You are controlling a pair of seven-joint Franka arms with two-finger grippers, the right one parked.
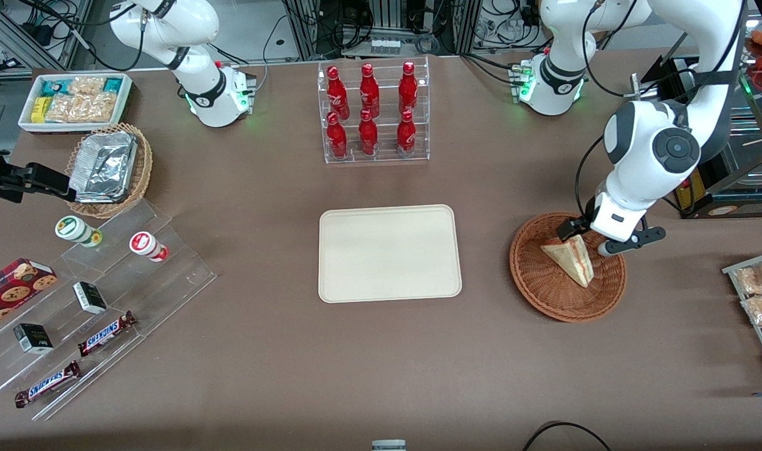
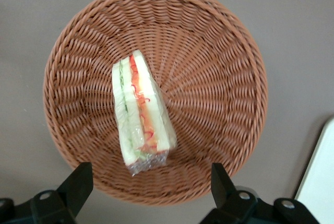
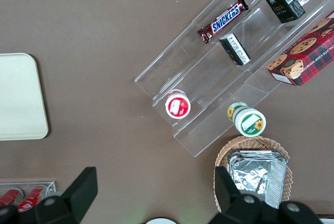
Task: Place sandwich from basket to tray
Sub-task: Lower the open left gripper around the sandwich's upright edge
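The sandwich (image 1: 569,258) (image 2: 140,112), a plastic-wrapped wedge with red, orange and green filling, lies in the reddish-brown wicker basket (image 1: 537,279) (image 2: 214,72) toward the working arm's end of the table. My gripper (image 1: 589,238) (image 2: 150,182) hangs open well above the basket, over its rim farther from the front camera, with the wide end of the sandwich well below the black fingers (image 2: 78,181). Nothing is between them. The cream tray (image 1: 390,254) (image 2: 319,182) sits bare at mid-table beside the basket.
A clear rack of red bottles (image 1: 375,113) stands farther from the front camera than the tray. Packaged snacks (image 1: 760,294) lie at the working arm's table edge. A stepped acrylic shelf (image 1: 105,294), foil-tray basket (image 1: 108,169) and white snack box (image 1: 74,100) are toward the parked arm's end.
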